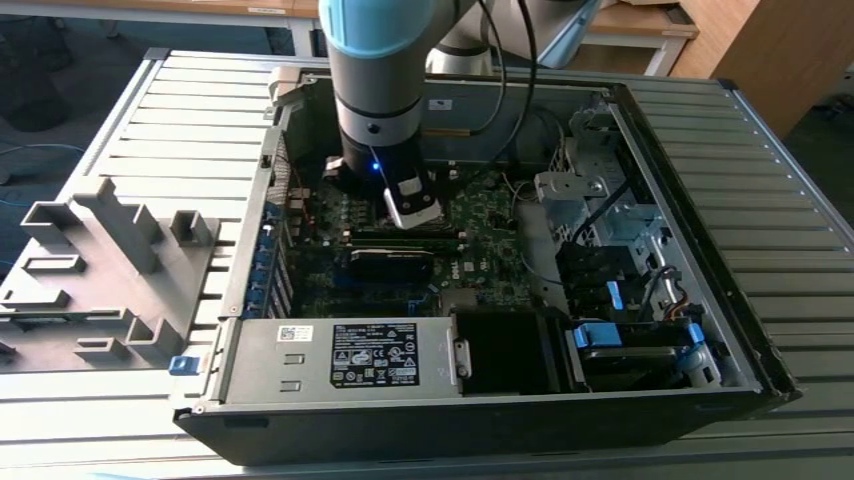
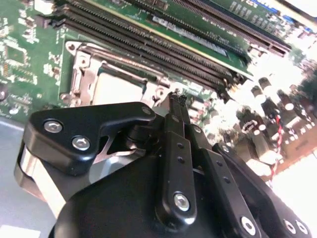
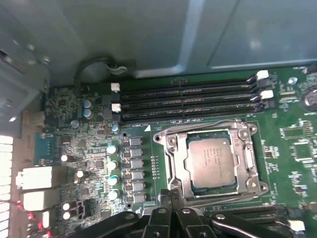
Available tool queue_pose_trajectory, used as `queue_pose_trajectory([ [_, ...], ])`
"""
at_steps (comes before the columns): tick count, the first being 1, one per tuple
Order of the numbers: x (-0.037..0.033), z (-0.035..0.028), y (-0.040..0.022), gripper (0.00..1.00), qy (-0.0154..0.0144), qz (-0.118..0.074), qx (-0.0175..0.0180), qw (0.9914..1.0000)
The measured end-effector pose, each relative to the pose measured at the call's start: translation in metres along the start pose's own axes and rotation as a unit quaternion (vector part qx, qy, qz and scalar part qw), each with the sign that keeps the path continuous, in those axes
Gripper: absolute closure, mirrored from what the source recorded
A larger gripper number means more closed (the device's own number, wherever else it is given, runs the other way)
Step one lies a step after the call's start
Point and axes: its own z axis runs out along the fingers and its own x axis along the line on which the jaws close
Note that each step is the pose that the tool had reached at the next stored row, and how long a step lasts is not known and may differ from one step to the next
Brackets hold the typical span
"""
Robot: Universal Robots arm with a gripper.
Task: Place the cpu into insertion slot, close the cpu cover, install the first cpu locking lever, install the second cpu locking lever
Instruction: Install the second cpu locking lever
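An open desktop computer case point(image 1: 747, 240) lies on its side on a slatted metal table point(image 1: 160, 130), with one robot arm point(image 1: 378, 90) reaching down into it over the green motherboard point(image 1: 481, 215).

In the first wrist view, one cpu point(image 3: 214, 159) with a silvery-grey top sits flat inside the one insertion slot point(image 3: 174, 162). One cpu cover point(image 3: 250, 157), a thin silvery metal frame with a cut-out middle, lies down around the chip, so the chip's top shows through the opening. Small print on the chip is too fine to read. Beside the socket run four long black memory slots point(image 3: 190, 96), and a column of small capacitors point(image 3: 113, 163) stands on the socket's other side.

The gripper point(image 3: 171, 195) hovers just beside one edge of the cover frame, its two black fingers point(image 2: 176, 111) pressed together with nothing visibly between them. In the second wrist view the fingertips meet right at the frame's edge; whether they touch the metal there is hard to tell, as the socket is washed out by glare.

In the exterior view, a power supply point(image 1: 354, 355) at the near end of the case carries one white label with print too small to read. A grey moulded fixture point(image 1: 100, 265) rests on the table at the exterior view's left, close beside the case.
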Motion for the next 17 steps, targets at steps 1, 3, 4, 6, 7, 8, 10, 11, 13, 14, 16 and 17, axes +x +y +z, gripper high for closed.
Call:
queue_pose_trajectory([
  [1, 0.0, -0.003, 0.0007, 0.89, 0.0, 0.0, 0.0, 1.0],
  [3, 0.0, -0.0074, 0.0017, 0.89, 0.0, 0.0, 0.0002, 1.0],
  [4, 0.0, -0.0084, 0.002, 0.89, -0.0001, 0.0, 0.0009, 1.0],
  [6, 0.0, -0.0087, 0.0028, 0.89, -0.001, 0.0, 0.0093, 0.99996],
  [7, -0.0003, -0.0086, 0.0031, 0.89, -0.0021, 0.001, 0.018, 0.99984],
  [8, -0.0006, -0.0085, 0.0037, 0.89, -0.0029, 0.001, 0.0241, 0.9997],
  [10, -0.0021, -0.0079, 0.0061, 0.89, -0.0035, 0.002, 0.0278, 0.9996],
  [11, -0.0034, -0.0075, 0.0073, 0.89, -0.0035, 0.003, 0.0278, 0.9996],
  [13, -0.0088, -0.0064, 0.0098, 0.89, -0.0036, 0.003, 0.0278, 0.9996],
  [14, -0.0131, -0.006, 0.0107, 0.89, -0.0035, 0.003, 0.0278, 0.9996],
  [16, -0.0223, -0.0054, 0.0122, 0.89, -0.0033, 0.003, 0.0279, 0.9996],
  [17, -0.0265, -0.0052, 0.013, 0.89, -0.0033, 0.003, 0.0279, 0.9996],
])
